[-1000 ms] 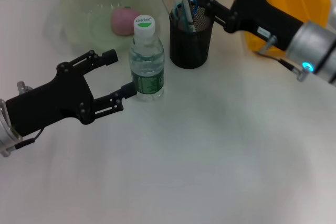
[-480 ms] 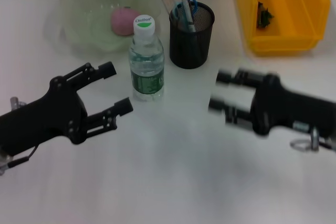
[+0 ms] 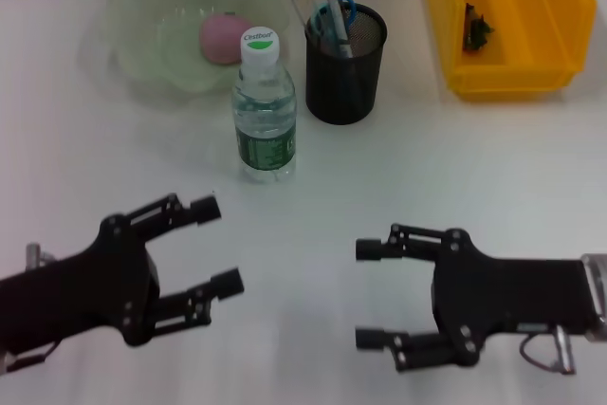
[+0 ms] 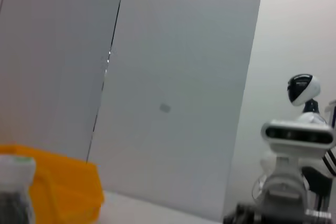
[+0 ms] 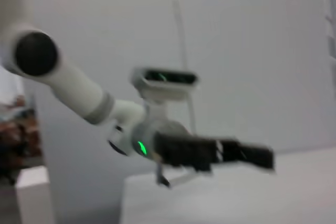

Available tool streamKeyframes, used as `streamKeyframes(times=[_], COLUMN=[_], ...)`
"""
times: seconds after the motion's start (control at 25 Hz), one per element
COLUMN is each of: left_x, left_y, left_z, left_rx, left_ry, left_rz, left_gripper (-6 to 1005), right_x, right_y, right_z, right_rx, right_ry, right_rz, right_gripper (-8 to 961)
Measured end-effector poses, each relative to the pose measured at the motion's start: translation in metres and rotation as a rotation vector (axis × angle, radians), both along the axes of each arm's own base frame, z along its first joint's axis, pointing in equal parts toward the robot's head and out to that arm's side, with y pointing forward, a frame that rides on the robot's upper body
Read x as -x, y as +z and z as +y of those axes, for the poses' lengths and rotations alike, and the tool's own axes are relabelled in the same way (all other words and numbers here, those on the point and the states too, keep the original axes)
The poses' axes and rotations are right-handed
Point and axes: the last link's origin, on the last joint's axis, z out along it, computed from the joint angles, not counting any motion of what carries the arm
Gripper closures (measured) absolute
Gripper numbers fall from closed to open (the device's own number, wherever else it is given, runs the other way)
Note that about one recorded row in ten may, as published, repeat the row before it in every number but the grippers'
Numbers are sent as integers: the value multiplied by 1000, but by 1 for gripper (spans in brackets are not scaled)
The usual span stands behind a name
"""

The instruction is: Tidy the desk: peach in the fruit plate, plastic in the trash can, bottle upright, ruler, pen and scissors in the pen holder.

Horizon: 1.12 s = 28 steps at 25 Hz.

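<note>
Bottle (image 3: 265, 111) upright, far-centre counter; light, slippery, grip mid-body | left gripper (image 3: 220, 246) wide, empty | right gripper (image 3: 368, 294) wide, empty

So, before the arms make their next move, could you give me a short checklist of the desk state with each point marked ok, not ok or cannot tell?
1. Peach in the fruit plate: ok.
2. Bottle upright, cap on: ok.
3. Scissors and pen in the pen holder: ok.
4. Ruler in the holder: cannot tell; a pale strip at the rim may be it.
5. Plastic in the trash can: cannot tell; a small dark item lies inside.
6. Left tool and right tool open, holding nothing, near the front of the desk: ok.
</note>
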Motion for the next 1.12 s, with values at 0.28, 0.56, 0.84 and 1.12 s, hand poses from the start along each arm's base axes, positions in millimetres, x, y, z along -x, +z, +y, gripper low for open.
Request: streamKeyframes(times=[0.28, 0.56, 0.84, 1.12], left_x=[6, 6, 7, 8], left_y=[-3, -5, -5, -5], left_z=[-9, -11, -11, -11], left_rx=[40, 54, 54, 53], left_ry=[8, 7, 11, 11], left_rz=[20, 28, 33, 36], left_gripper=[197, 197, 197, 197], right_x=[8, 6, 4, 4], right_y=[11, 20, 23, 20], right_z=[-11, -10, -10, -10], right_rx=[42, 31, 16, 14], right_ry=[58, 57, 44, 36], right_rz=[86, 107, 119, 116], right_gripper=[138, 138, 138, 138])
